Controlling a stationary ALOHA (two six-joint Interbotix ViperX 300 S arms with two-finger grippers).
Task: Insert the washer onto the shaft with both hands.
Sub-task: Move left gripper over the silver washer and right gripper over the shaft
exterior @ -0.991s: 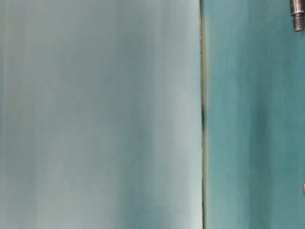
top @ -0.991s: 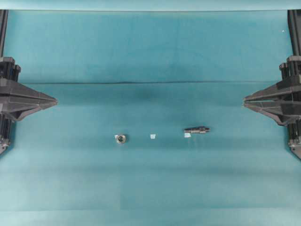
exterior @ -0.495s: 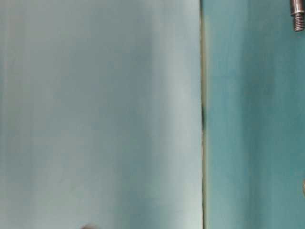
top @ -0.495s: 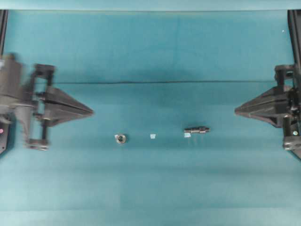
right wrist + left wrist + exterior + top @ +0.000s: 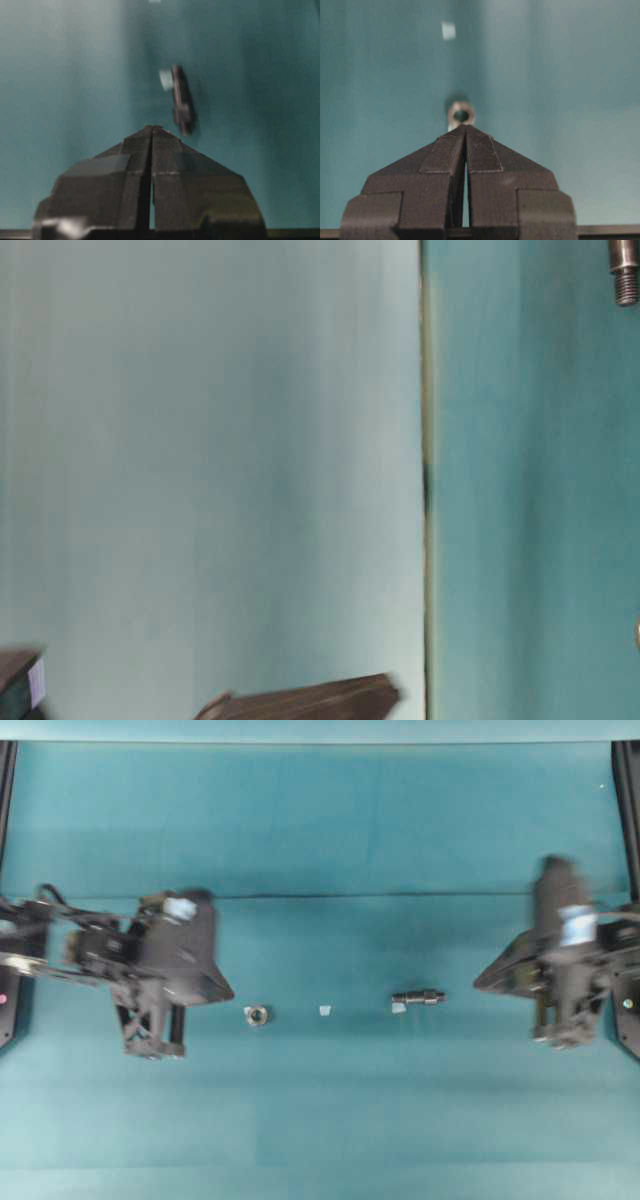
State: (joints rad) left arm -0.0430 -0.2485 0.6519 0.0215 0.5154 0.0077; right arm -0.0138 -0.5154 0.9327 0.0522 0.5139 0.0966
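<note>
With both tools pressed together and holding nothing, the left tool (image 5: 465, 131) near the washer (image 5: 257, 1015) and the right tool (image 5: 152, 131) short of the shaft (image 5: 420, 997) should each spread before descending, and the bare bench (image 5: 320, 1120) leaves ample room all around.

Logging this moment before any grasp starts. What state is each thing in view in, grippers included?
Small round silvery metal washer: lying flat on the teal cloth, untouched.
Short dark grey stepped metal shaft: lying on its side, untouched, a pale tape scrap at one end.
Left gripper: fingers shut, empty, near the washer.
Right gripper: fingers shut, empty, short of the shaft.
</note>
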